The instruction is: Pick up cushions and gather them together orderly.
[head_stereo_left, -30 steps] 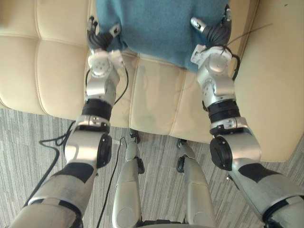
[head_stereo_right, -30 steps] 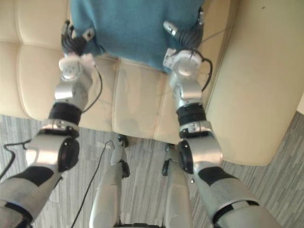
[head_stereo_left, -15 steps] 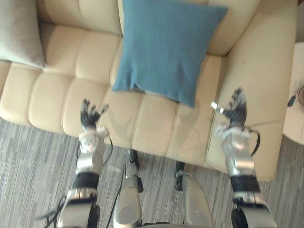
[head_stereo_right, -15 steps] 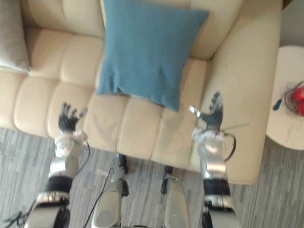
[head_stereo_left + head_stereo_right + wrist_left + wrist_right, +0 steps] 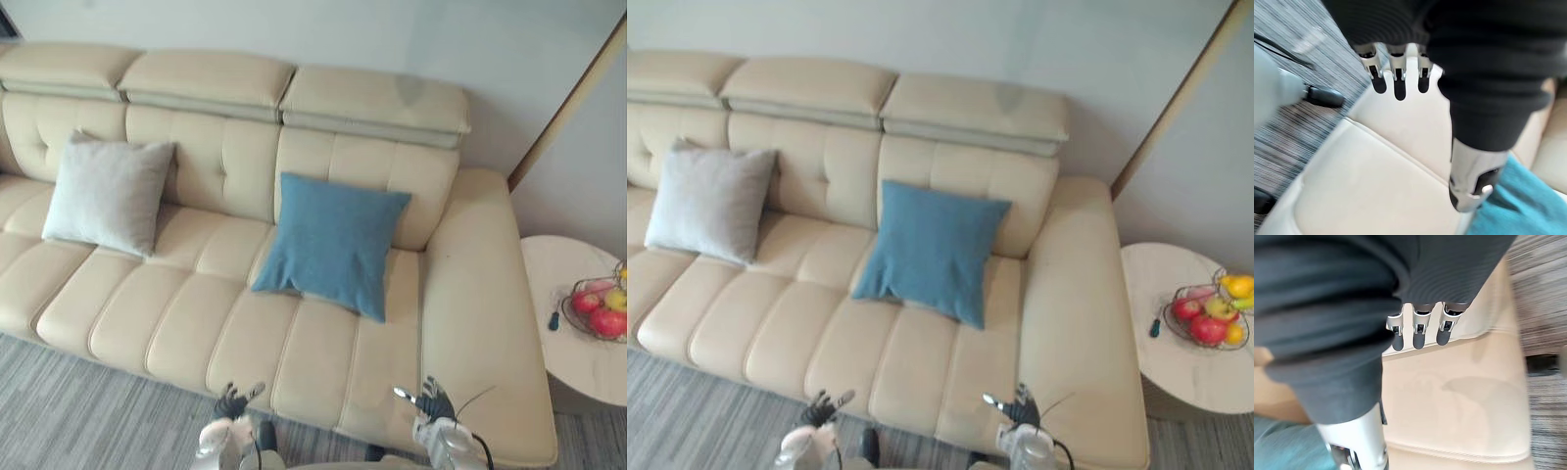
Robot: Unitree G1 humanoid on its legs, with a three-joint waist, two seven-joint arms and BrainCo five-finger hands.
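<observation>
A blue cushion leans upright against the backrest on the right part of the cream sofa. A grey cushion leans against the backrest further left, about a seat's width away. My left hand and right hand hover over the sofa's front edge, well short of both cushions. Both are open and hold nothing. In the left wrist view the fingers are straight over the seat, with the blue cushion beyond the thumb. The right wrist view shows straight fingers above the seat.
A round pale side table stands right of the sofa's armrest, carrying a wire basket of fruit and a small dark tool. Grey striped carpet lies in front of the sofa. A wall runs behind it.
Both hands were at the blue cushion's lower corners, then came off it and drew back to the sofa's front edge. The camera has risen, so much more of the sofa now shows.
</observation>
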